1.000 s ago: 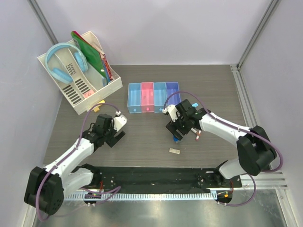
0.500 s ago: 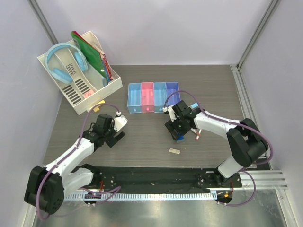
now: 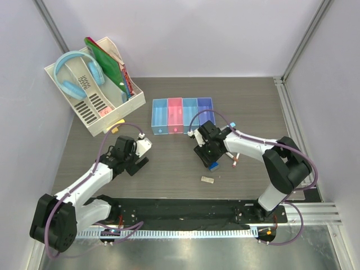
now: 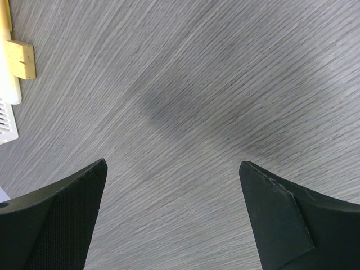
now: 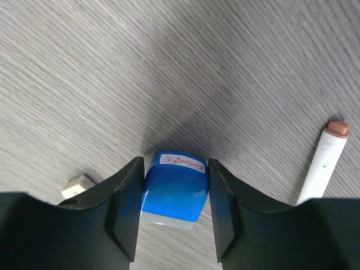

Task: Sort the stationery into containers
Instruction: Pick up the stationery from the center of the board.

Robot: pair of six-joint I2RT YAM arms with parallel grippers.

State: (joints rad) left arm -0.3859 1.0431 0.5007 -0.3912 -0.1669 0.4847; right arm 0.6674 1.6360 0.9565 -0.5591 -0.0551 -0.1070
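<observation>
My right gripper (image 3: 210, 163) is closing on the blue square eraser (image 5: 174, 188), one finger on each side, low at the table surface. The eraser also shows in the top view (image 3: 212, 166). A small tan flat piece (image 3: 207, 179) lies just in front of it, and also shows in the right wrist view (image 5: 77, 185). A white pen with a pink cap (image 5: 323, 163) lies to the right, also visible from the top (image 3: 234, 160). The row of four joined bins (image 3: 181, 101) stands behind. My left gripper (image 4: 171, 169) is open and empty over bare table.
A white slotted rack (image 3: 79, 109) holding blue headphones (image 3: 76, 73) and green and red folders stands at the back left. A small yellow piece (image 3: 114, 129) lies by the rack's front corner, and shows in the left wrist view (image 4: 21, 59).
My right wrist has shifted a little to the left over the blue eraser. The left arm has barely moved.
</observation>
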